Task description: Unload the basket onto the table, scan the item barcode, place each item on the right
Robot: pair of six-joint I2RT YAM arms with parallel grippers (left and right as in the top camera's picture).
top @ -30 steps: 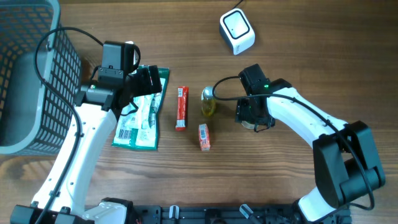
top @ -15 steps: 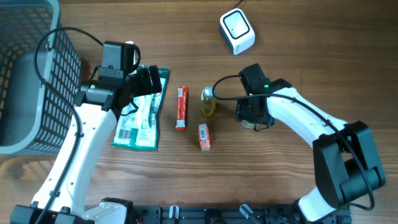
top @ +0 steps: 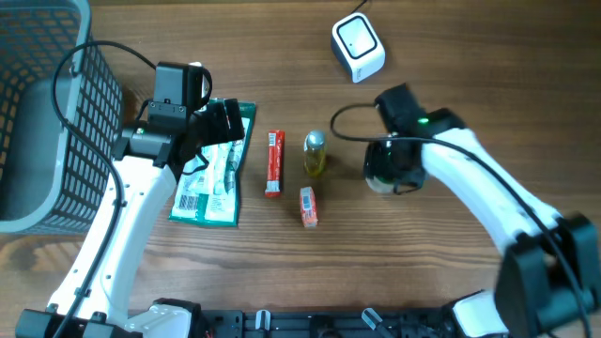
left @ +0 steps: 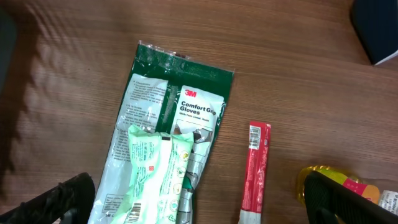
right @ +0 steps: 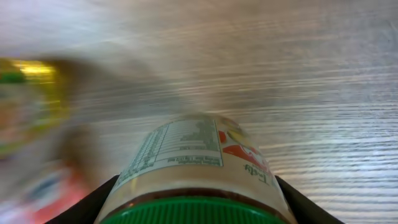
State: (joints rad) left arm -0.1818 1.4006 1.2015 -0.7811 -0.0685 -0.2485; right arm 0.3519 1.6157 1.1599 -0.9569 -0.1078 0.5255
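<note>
My right pincer (top: 390, 172) has risen beside the yellow bottle (top: 315, 153) at centre frame and now pinches the green-lidded jar (right: 193, 155) below the white scanner (top: 358, 48) at upper centre-right, while my left pincer (top: 223, 122) hangs spread wide over the glove packet (left: 171, 124) at left.

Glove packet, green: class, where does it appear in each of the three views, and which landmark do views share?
Overhead: glove packet left of centre.
Left wrist: glove packet centre-left.
Right wrist: not in it.
Landmark: red stick packet just right of it, overhead and left wrist.
</note>
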